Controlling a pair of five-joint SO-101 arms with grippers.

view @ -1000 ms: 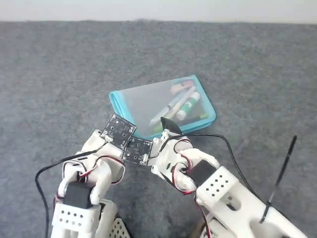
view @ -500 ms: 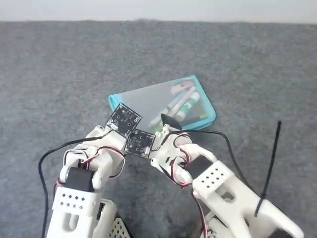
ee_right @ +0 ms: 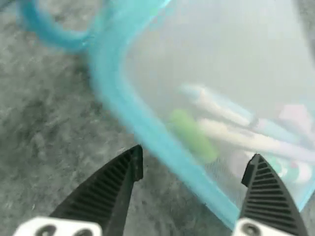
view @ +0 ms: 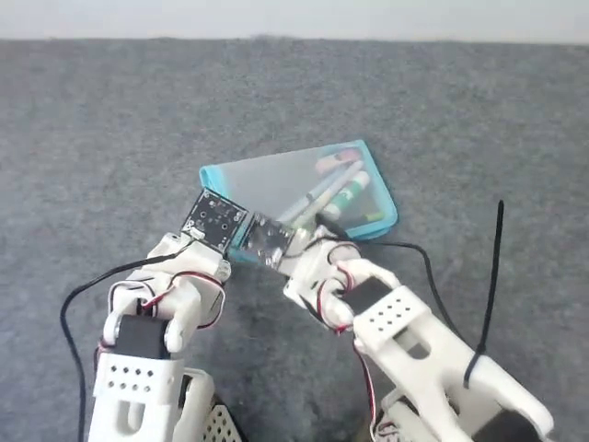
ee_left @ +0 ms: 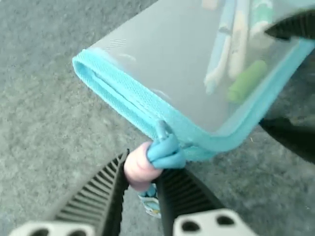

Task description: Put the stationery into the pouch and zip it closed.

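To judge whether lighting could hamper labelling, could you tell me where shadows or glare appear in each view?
High view: even, soft light, only faint shadows on the mat. Left wrist view: small pale glints on the pouch's clear face, no strong glare. Right wrist view: no hard highlights on the pouch.

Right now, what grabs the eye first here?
A see-through pouch with blue trim lies mid-table on the grey mat, pens already inside. The left jaws are clamped on its pink zipper pull; the right jaws stand open with the pouch's blue edge between them.
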